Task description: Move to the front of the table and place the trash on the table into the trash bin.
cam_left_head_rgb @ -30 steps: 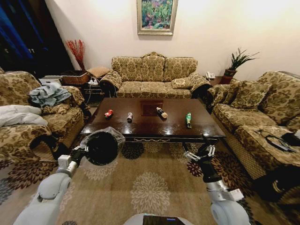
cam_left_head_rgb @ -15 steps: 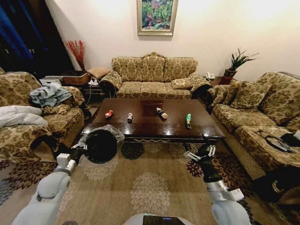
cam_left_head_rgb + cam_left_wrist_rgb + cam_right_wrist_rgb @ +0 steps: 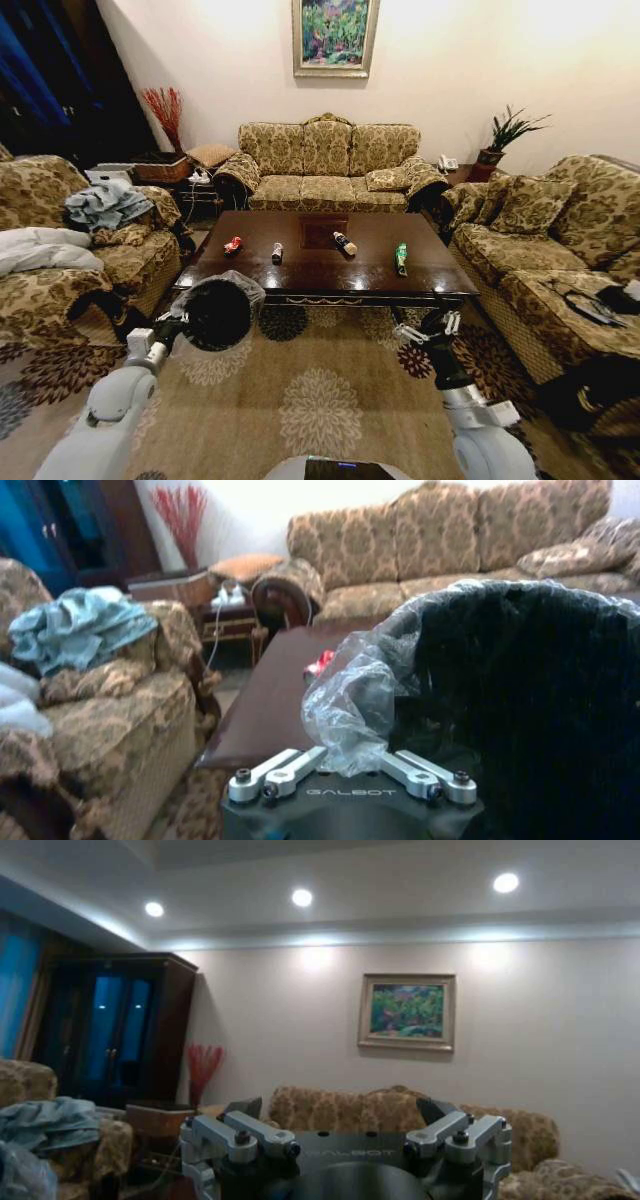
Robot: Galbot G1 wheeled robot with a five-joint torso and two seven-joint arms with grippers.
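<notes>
The four trash items, crushed red can (image 3: 232, 243) through green bottle (image 3: 402, 256), lie in a row across the dark glossy wood coffee table (image 3: 325, 275), beyond both arms; the left gripper (image 3: 168, 329) pinches the bag-lined black bin (image 3: 218, 314) short of the table's near-left corner, the spread right gripper (image 3: 426, 328) short of its near-right edge.

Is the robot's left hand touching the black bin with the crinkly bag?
Touching. In the left wrist view, the left gripper has its fingers shut on the clear bag at the rim of the small round black trash bin.
</notes>
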